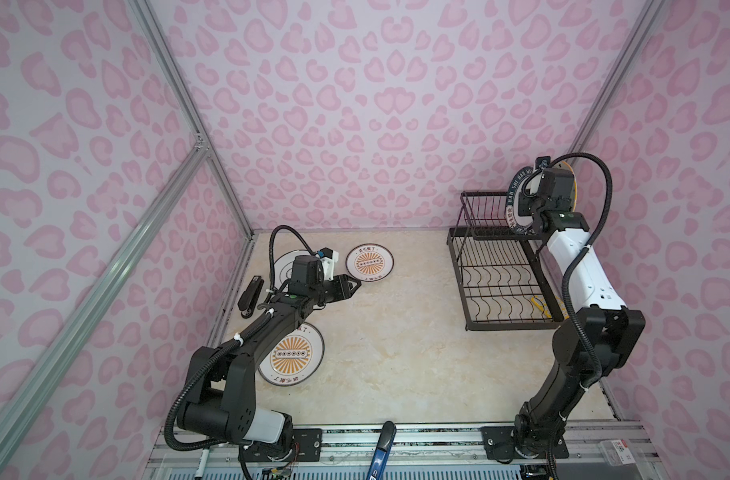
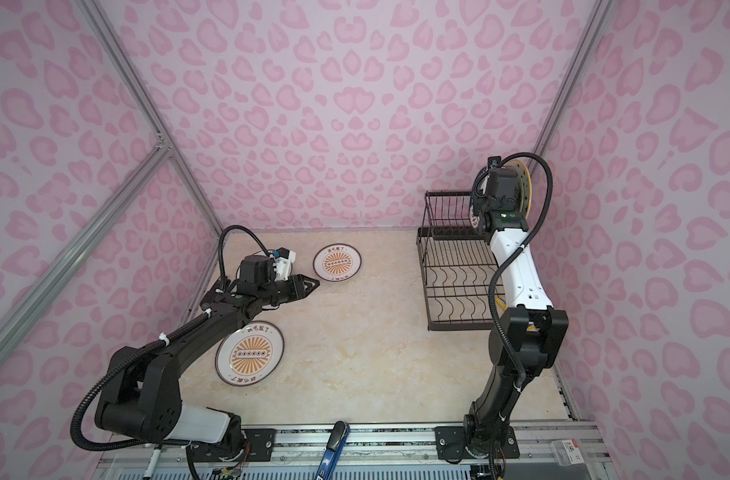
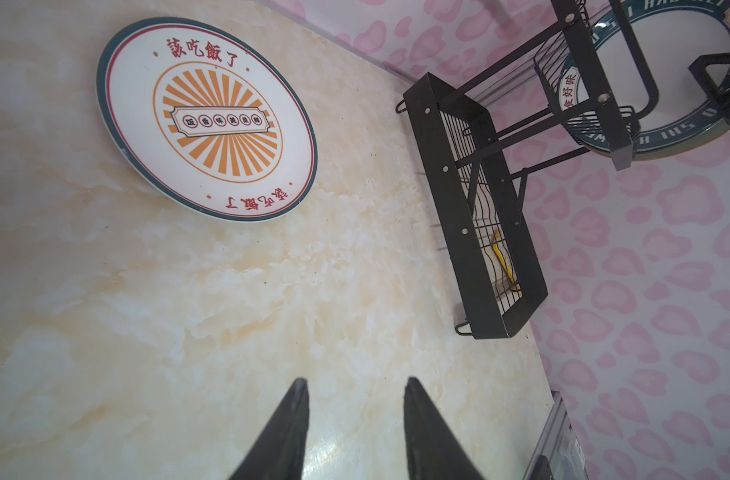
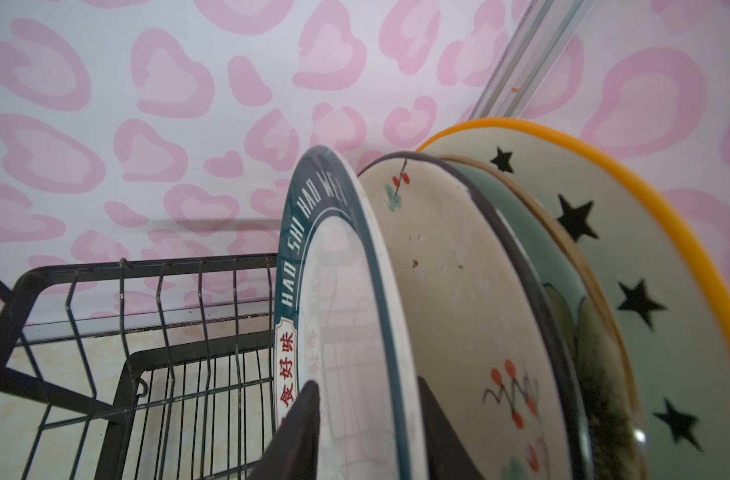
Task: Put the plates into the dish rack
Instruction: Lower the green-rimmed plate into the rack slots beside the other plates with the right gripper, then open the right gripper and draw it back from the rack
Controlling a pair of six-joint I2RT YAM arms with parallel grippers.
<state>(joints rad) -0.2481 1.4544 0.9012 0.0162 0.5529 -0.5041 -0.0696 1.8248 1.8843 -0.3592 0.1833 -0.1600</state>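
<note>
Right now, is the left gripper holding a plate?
No, the left gripper hangs open over the table, nothing between its jaws.

left arm hides most of the emblem plate; right wrist covers much of the lettered plate.

A robot test booth: pink-printed panels on aluminium framing enclose a marble-look tabletop.

Soft even light, faint shadows, wide-angle warp at edges, glare w/ reflections on lettered plate.
</note>
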